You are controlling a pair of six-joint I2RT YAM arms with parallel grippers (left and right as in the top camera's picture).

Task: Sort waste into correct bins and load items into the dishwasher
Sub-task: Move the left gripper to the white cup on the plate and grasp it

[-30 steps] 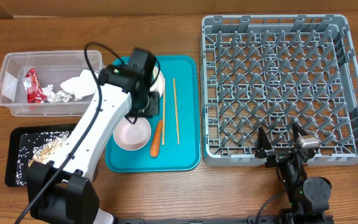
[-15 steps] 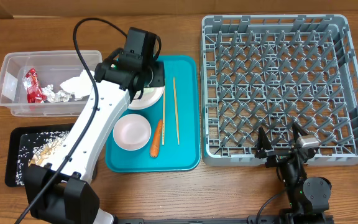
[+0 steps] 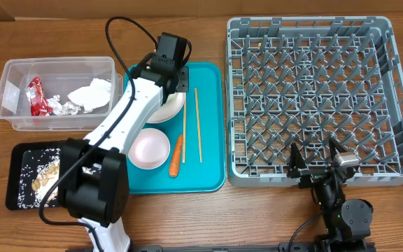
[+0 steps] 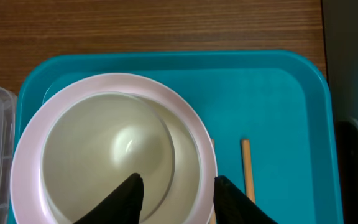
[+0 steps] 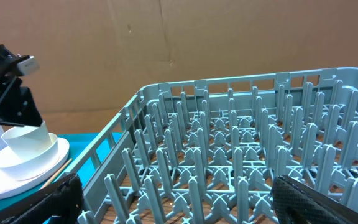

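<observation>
A white plate [image 3: 171, 109] carrying a white bowl [image 4: 104, 149] sits at the back of the teal tray [image 3: 208, 168]. My left gripper [image 3: 172, 64] hovers over them, open and holding nothing, and its fingertips [image 4: 134, 186] straddle the bowl's right rim in the left wrist view. A second white bowl [image 3: 149, 148], an orange carrot [image 3: 176, 155] and two chopsticks [image 3: 197, 126] lie on the tray. The clear tub [image 3: 12, 105] holds a red wrapper [image 3: 35, 96], foil [image 3: 67, 106] and a napkin [image 3: 93, 93]. My right gripper [image 3: 320, 162] stands open at the front wall of the grey dish rack [image 3: 313, 91].
A black tray [image 3: 14, 178] with rice-like scraps lies at the front left, partly under my left arm. The left arm's cable loops above the tub and the tray. Brown cardboard stands behind the rack [image 5: 241, 155] in the right wrist view.
My left gripper has moved from over the plate toward the tray's far edge and its jaws have widened. The plate and bowl now show beneath it. The right arm has not moved.
</observation>
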